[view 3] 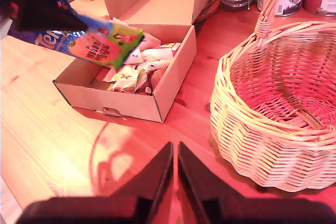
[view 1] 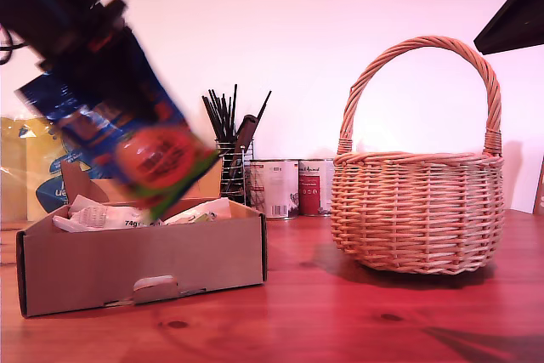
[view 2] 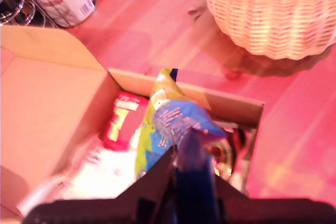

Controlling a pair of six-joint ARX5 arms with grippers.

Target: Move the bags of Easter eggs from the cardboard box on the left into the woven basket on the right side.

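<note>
My first gripper (view 2: 191,150) is shut on a dark navy bag of Easter eggs (view 1: 127,138) with an orange disc and a green corner. The bag hangs tilted and blurred above the cardboard box (view 1: 144,265) at the exterior view's left. Looking along that gripper, I see the same bag (view 2: 173,121) over the box wall (view 2: 220,103). More bags lie in the box, some white (view 1: 102,214) and one red-and-white (view 2: 119,121). The woven basket (view 1: 416,210) stands at the exterior view's right, its inside (view 3: 294,87) bare. My second gripper (view 3: 175,153) is shut on nothing, high over the table between box (view 3: 126,103) and basket.
Behind the box and basket stand a black wire utensil holder (view 1: 231,172) and tins (view 1: 276,186). A large yellow plastic pack (view 1: 25,167) sits at the exterior view's far left. A dark arm part (view 1: 514,14) shows in the exterior view's top right corner. The table is reddish wood.
</note>
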